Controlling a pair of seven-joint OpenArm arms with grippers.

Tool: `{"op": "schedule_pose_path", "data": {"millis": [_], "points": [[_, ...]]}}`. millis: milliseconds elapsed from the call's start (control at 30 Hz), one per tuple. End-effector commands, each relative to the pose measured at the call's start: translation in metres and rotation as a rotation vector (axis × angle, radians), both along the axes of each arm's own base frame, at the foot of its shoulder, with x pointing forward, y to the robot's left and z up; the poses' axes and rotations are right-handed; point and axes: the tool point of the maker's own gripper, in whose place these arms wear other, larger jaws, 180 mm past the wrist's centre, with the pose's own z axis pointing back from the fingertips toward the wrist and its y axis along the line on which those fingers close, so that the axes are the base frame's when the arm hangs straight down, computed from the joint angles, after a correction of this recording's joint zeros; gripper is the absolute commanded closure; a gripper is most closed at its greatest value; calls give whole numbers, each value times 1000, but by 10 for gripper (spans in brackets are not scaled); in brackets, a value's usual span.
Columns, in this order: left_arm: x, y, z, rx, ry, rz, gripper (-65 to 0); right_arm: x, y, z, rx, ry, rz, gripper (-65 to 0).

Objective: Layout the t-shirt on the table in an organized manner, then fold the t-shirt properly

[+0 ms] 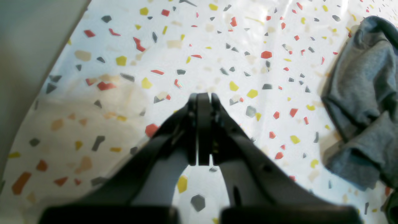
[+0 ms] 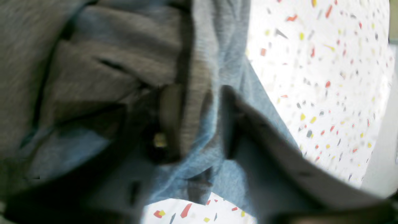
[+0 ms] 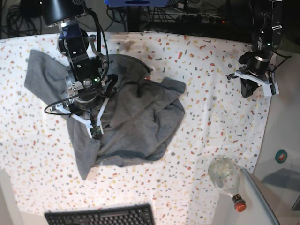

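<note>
The t-shirt (image 3: 126,117) lies crumpled in a loose heap on the left half of the table (image 3: 211,61), reaching close to the far edge and the left edge; it is not yet laid out flat, so the layout step is judged to be in hand and folding has not begun. The right gripper (image 2: 192,124) sits on the left part of the heap, and the right wrist view shows a ribbed band of the t-shirt running between its two fingers (image 2: 169,112), with the jaws drawn close on either side of it. This reads as a pinch on a hem or neck band, a firm edge that gives a better hold than loose fabric for pulling the heap open. The view is blurred, so which band it is cannot be told. The left gripper (image 1: 203,102) hangs near the right edge of the table with its fingers pressed together and nothing between them; the t-shirt lies well apart from it. It appears parked there to leave the working area free. A glass bottle (image 3: 226,177) lies near the near right corner, off the cloth's working area.
</note>
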Motion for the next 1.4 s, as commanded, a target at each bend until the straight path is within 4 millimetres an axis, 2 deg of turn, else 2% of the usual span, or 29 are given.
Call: {"op": "schedule_pose_path", "data": {"millis": [0, 167, 333, 367, 467, 500, 633, 700, 800, 900, 967, 1067, 1133, 1233, 1267, 1300, 1367], "points": [[6, 5, 12, 16, -40, -5, 0, 12, 0, 13, -2, -50, 3, 0], [6, 0, 10, 6, -39, -9, 0, 16, -18, 17, -3, -65, -51, 0], [6, -6, 9, -12, -45, -3, 0, 31, -52, 54, -13, -175, -136, 0], [6, -14, 6, -23, -40, -16, 0, 34, -61, 61, -26, -194, -147, 0], [5, -45, -4, -58, -15, -84, 0, 49, -95, 77, -87, -239, -177, 0], [5, -60, -8, -74, -6, -116, 0, 53, -109, 76, -114, -232, -187, 0], [4, -118, -18, -130, 19, -255, 0, 73, -185, 73, -216, -207, -288, 0], [5, -150, -13, -161, 8, -332, 0, 79, -234, 70, -257, -210, -350, 0], [2, -197, 3, -218, -27, -432, 0, 77, -295, 54, -280, -178, -433, 0], [5, -241, 16, -281, -61, -505, 0, 73, -330, 42, -288, -150, -468, 0], [1, -272, 3, -315, -27, -558, 0, 69, -343, 31, -287, -120, -479, 0], [1, -302, -24, -323, 42, -613, 0, 67, -343, 23, -284, -112, -474, 0], [5, -302, -42, -308, 83, -607, 0, 66, -343, 21, -286, -113, -468, 0], [18, -296, -58, -282, 115, -585, 0, 64, -344, 21, -290, -108, -474, 0], [23, -293, -60, -271, 119, -583, 0, 61, -345, 20, -291, -93, -482, -51], [30, -288, -61, -257, 119, -581, 0, 58, -347, 19, -293, -73, -496, -150], [43, -277, -61, -223, 112, -550, 0, 53, -352, 25, -306, -60, -516, -300]]}}
